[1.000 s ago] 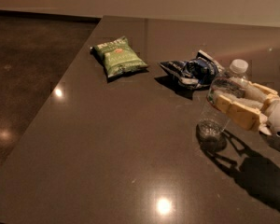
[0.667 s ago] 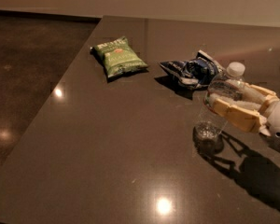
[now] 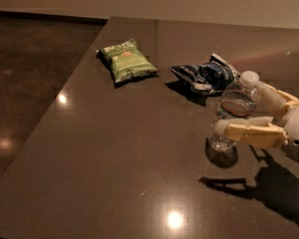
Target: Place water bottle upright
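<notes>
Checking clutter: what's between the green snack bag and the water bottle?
Camera view: the dark blue snack bag lies between the green snack bag and the water bottle, nearer the water bottle. The gripper, at the frame's right, is open around the water bottle.

We see the gripper (image 3: 237,117) reaching in from the right edge, low over the dark surface (image 3: 114,153). Its jaws sit on either side of the water bottle (image 3: 236,99), open around its middle. The bottle leans, white cap up and to the right, and its base looks to be touching the surface. Behind it lies a crumpled dark blue snack bag (image 3: 204,74). A green snack bag (image 3: 128,59) lies flat farther left, well apart.
</notes>
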You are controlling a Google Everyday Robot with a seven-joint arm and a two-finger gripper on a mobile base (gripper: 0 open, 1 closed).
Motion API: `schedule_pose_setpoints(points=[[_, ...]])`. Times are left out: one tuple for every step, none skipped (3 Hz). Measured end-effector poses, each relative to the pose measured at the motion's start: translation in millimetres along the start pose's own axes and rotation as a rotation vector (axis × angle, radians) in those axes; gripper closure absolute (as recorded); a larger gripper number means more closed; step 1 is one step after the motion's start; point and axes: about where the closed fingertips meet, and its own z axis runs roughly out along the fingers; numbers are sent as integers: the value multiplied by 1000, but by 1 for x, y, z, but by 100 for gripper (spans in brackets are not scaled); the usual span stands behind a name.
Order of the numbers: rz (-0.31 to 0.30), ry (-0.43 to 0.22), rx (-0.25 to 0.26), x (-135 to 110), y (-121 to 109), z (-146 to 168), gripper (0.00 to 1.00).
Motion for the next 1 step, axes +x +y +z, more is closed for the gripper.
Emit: schedule_pose_setpoints(points=[[4, 0, 1, 0, 0, 0, 0]])
